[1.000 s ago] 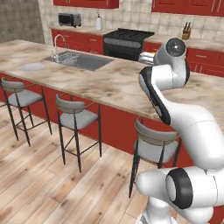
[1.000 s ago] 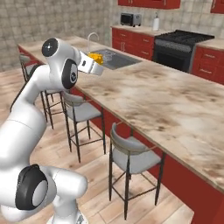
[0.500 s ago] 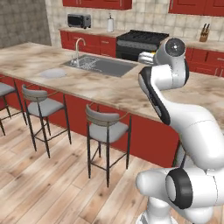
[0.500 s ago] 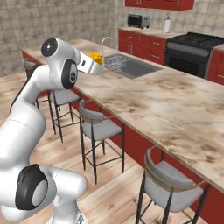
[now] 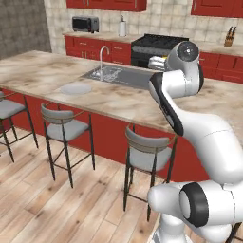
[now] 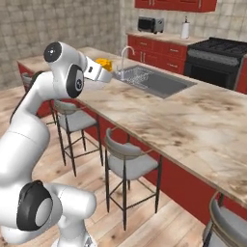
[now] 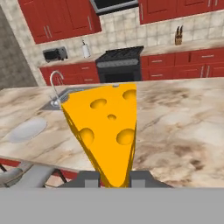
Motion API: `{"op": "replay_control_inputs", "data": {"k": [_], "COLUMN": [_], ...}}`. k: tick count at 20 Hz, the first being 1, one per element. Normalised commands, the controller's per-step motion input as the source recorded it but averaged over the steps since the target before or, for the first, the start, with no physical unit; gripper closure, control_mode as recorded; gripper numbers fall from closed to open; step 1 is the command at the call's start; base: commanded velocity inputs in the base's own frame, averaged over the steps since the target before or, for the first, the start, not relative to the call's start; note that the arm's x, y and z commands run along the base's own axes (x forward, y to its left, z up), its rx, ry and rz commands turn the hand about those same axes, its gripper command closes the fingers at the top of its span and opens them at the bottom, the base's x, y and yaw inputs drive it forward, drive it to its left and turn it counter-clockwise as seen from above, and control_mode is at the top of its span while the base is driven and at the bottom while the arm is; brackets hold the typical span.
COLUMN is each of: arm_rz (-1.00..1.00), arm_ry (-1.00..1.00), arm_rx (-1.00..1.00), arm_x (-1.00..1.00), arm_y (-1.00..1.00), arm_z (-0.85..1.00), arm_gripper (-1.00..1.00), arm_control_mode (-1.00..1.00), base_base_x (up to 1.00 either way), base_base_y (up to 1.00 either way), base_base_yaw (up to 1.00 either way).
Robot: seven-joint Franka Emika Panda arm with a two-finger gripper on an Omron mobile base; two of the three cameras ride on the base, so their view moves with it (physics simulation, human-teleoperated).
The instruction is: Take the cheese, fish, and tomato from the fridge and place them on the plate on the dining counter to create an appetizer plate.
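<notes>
Tool point(image 7: 116, 178) clenched on cheese point(image 7: 106, 131), held above tabletop point(image 5: 118, 99) near its stool-side edge; wedge's narrow tip sits in the fingers, broad end outward. Plate point(image 5: 75, 88) left of sink point(image 5: 124, 77), bare tabletop around.

2 rear base views flank the arm, sharing the dining counter point(image 5: 42, 71).

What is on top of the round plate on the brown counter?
Nothing lies on the plate; it sits bare on the dining counter by the sink. The cheese is up in the robot's fingers, away from the plate.
</notes>
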Motion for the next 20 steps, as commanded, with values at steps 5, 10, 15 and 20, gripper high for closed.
{"op": "replay_control_inputs", "data": {"k": [5,10,15,20], "arm_rz": [0.00,0.00,0.00,0.00], "arm_ry": [0.00,0.00,0.00,0.00], "arm_rx": [0.00,0.00,0.00,0.00], "arm_x": [0.00,0.00,0.00,0.00], "arm_y": [0.00,0.00,0.00,0.00], "arm_z": [0.00,0.00,0.00,0.00], "arm_gripper": [1.00,1.00,1.00,1.00], "arm_control_mode": [1.00,1.00,1.00,1.00], "base_base_x": [0.87,0.93,0.87,0.75], "base_base_y": [1.00,1.00,1.00,1.00], "base_base_yaw": [-0.24,-0.26,-0.28,-0.27]}}
